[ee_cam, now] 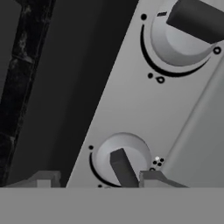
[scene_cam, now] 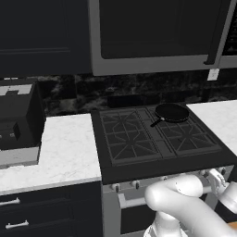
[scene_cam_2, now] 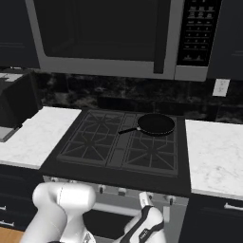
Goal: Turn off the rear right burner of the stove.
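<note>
Kitchen: dark cabinets, white marble worktop [scene_cam: 69,148] on both sides of the stove [scene_cam_2: 121,142].
Rear right burner: back right quarter of the cooktop [scene_cam_2: 154,130], under a small frying pan [scene_cam_2: 155,124].
Tool: low at the stove's silver front [ee_cam: 111,183]; finger tips [ee_cam: 151,179] set fairly wide apart, holding nothing.
Knob: round, dark bar grip [ee_cam: 122,162], lying just ahead between the tips; grip runs slightly aslant.
Second knob: further along the panel [ee_cam: 183,35].
Judgement: tips must straddle the nearer bar before twisting.
</note>
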{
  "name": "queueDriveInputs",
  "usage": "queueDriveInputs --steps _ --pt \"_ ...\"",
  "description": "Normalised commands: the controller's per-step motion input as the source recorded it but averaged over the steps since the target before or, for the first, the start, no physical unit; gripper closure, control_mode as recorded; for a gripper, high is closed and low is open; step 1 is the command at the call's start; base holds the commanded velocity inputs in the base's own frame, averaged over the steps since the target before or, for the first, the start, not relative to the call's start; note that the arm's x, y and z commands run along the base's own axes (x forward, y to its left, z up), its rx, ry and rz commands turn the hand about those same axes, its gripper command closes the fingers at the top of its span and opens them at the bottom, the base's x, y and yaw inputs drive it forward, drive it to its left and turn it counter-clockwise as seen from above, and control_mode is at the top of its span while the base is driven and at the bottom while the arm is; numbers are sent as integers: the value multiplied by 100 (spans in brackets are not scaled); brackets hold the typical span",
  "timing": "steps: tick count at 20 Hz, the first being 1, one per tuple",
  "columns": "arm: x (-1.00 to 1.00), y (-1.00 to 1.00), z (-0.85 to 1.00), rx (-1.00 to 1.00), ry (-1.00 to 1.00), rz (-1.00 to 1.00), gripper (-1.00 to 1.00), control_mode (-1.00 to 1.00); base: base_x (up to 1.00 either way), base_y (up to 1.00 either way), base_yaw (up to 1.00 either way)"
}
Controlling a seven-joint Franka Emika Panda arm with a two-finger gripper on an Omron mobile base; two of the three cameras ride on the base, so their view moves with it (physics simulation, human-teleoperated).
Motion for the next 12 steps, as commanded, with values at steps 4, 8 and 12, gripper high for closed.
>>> queueDriveInputs --steps 4,8,12 --pt "8 -9 0 6 0 -13 100 -100 0 0 0" --pt "0 -8 0 18 0 -13 100 -100 0 0 0" --pt "5 -5 0 32 0 -15 100 -100 0 0 0"
